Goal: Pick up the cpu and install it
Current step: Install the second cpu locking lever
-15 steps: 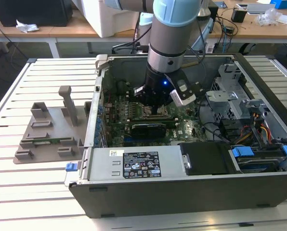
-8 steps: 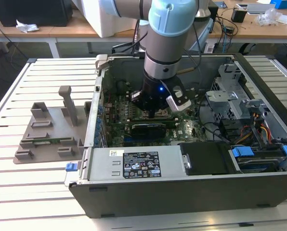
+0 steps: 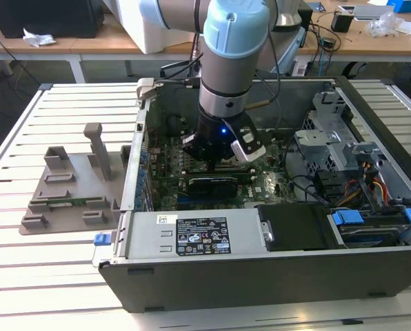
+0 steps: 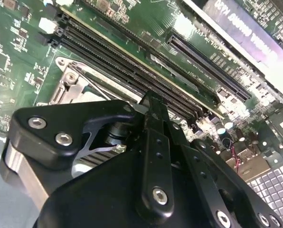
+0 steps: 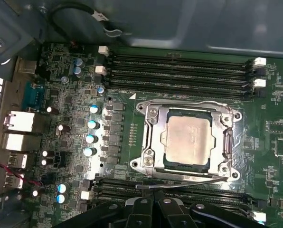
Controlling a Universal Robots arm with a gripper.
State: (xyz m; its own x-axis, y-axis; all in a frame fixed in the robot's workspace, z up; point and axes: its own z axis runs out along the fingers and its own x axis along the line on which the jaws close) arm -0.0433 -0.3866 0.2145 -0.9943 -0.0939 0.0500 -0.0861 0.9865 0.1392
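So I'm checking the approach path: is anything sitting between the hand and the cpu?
Nothing visible. In the first wrist view the cpu lies flat in its socket frame, its silvery top uncovered. The hand is beside the socket over the memory slots, with bare motherboard between them.

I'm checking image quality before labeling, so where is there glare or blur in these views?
In the first wrist view the cpu is sharp, its metal top evenly lit with mild sheen. In the second wrist view the tool is a dark mass up close and the card edge is washed out. In the exterior view a blue light glows.
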